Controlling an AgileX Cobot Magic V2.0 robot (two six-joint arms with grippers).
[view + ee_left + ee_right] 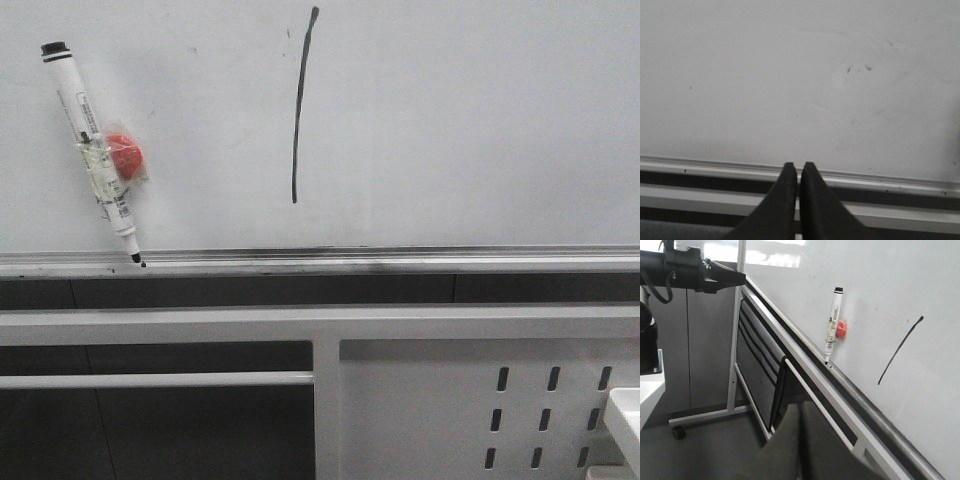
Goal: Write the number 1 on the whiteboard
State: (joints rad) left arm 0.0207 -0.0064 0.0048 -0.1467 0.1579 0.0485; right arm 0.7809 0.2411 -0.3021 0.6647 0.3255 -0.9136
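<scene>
1. Nearest in front view: white perforated metal frame [470, 400], w/ a horizontal crossbar [155, 380] on its left side and slotted holes on the right. A white object's corner [625, 415] pokes in at far right edge; can't tell what it is.
2. Left gripper [799, 172]: dark fingers pressed together, nothing between them, tips pointed at the board's lower rail. Same arm shows in right wrist view as a dark arm [690, 270], apart from the board.
3. Right gripper [799, 412]: dark fingers meet w/ only a thin seam, holding nothing. It sits well apart from the board.
4. Silver-grey edge rail [400, 263] runs along the board's bottom, smudged black near the middle.
5. Marker [92, 150]: white body, black cap end up, tilted, tip down touching the rail. It's fixed w/ clear tape to a red magnet [126, 155] on the board's left part.
6. Whiteboard [480, 130]: glossy white, a few tiny dark specks.
7. Number 1 [302, 105]: thin black stroke, nearly vertical, slight slant, thicker at top; upper-centre of the board, well right of the marker, bottom end above the rail.
</scene>
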